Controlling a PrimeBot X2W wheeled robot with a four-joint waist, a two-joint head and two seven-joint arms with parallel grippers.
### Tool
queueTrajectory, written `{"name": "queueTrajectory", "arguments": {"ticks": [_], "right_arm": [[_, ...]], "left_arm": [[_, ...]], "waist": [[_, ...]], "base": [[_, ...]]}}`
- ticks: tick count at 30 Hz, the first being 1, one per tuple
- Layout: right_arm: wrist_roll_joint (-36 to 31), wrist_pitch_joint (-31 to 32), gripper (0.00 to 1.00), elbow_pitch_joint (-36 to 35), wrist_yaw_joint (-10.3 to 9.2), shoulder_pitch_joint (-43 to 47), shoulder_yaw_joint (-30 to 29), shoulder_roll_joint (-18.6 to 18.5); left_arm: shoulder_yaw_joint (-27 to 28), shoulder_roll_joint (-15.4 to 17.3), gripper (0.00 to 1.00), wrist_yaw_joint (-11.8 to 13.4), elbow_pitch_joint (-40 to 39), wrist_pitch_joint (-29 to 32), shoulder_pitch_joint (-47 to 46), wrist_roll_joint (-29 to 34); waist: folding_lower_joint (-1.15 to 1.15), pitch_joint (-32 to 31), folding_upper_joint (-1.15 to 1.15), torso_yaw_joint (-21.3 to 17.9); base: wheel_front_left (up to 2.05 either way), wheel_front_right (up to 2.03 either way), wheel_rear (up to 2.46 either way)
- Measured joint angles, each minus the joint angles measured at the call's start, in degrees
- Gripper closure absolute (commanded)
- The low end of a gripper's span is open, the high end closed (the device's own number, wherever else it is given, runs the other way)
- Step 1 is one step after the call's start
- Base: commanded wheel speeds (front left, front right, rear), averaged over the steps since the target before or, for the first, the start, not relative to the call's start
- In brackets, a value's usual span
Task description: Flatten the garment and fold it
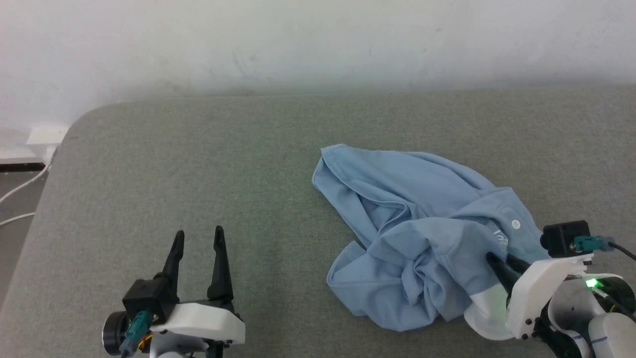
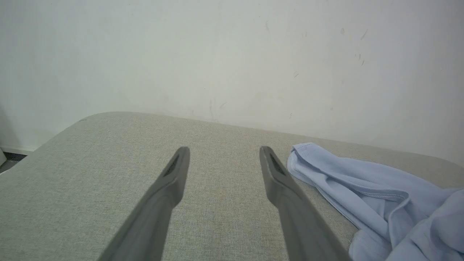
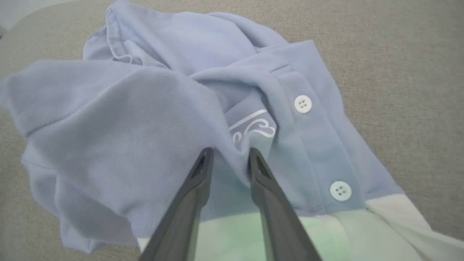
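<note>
Your garment point(image 1: 422, 233) is lying crumpled on the right half of the grey surface point(image 1: 198, 164). Your right tool point(image 3: 227, 156) is sitting on it beside the logo, fingers narrowly apart, possibly pinching a fold. Your left tool point(image 1: 198, 237) is hovering spread, well apart, over open room.

Bare room, grey padded table point(image 1: 198, 164), scuffed white wall point(image 1: 318, 40)

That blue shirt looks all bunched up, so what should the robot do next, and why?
Probably close the right claw on the fold of the shirt between its fingers, near the white collar. The claw is open there, and the shirt lies crumpled on the grey surface, needing spreading.
</note>
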Motion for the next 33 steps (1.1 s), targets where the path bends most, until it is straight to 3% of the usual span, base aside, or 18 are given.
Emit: {"name": "queueTrajectory", "arguments": {"ticks": [10, 17, 21, 22, 23, 24, 33], "right_arm": [[1.44, -2.48, 1.0, -1.48, 0.0, 3.73, 1.82, -0.53], [-1.01, -0.31, 1.0, -7.16, 0.0, 16.9, -5.63, 3.39], [-3.61, -0.56, 1.0, -7.49, 0.0, 20.18, -9.02, 5.86], [-4.66, -1.18, 0.79, -7.24, 0.03, 20.51, -9.33, 6.14], [-4.98, -2.34, 0.48, -6.99, 0.03, 20.56, -10.04, 6.55], [-5.0, -3.35, 0.0, -6.64, 0.01, 20.55, -10.46, 6.82], [-4.88, -15.85, 0.0, -6.13, 0.0, 19.4, -12.96, 8.18]], "left_arm": [[0.23, -0.4, 0.0, -0.49, 0.31, 0.0, 0.0, 0.02], [0.67, -0.78, 0.0, -0.86, 0.66, 0.0, 0.08, 0.52], [0.8, -0.81, 0.0, -0.9, 0.97, 0.0, 0.22, 0.63], [0.81, -0.81, 0.0, -0.92, 1.13, 0.0, 0.25, 0.74], [0.82, -0.8, 0.0, -0.97, 1.37, 0.0, 0.25, 0.93], [0.85, -0.8, 0.0, -0.99, 1.54, 0.0, 0.25, 1.02], [1.23, -0.8, 0.0, -1.4, 2.91, 0.0, 0.47, 1.02]], "waist": [[0.0, 0.36, 0.0, 0.46], [0.0, -0.56, 0.0, 0.38], [0.0, -0.86, 0.0, -0.06], [0.0, -0.92, 0.0, -0.11], [0.0, -0.98, 0.0, -0.15], [-0.01, -1.03, 0.0, -0.2], [-0.01, -2.2, 0.0, -0.42]], "base": [[0.0, 0.0, 0.0], [0.0, 0.0, 0.0], [0.0, 0.0, 0.0], [0.0, 0.0, 0.0], [0.0, 0.0, 0.0], [0.0, 0.0, 0.0], [0.0, 0.0, 0.0]]}}
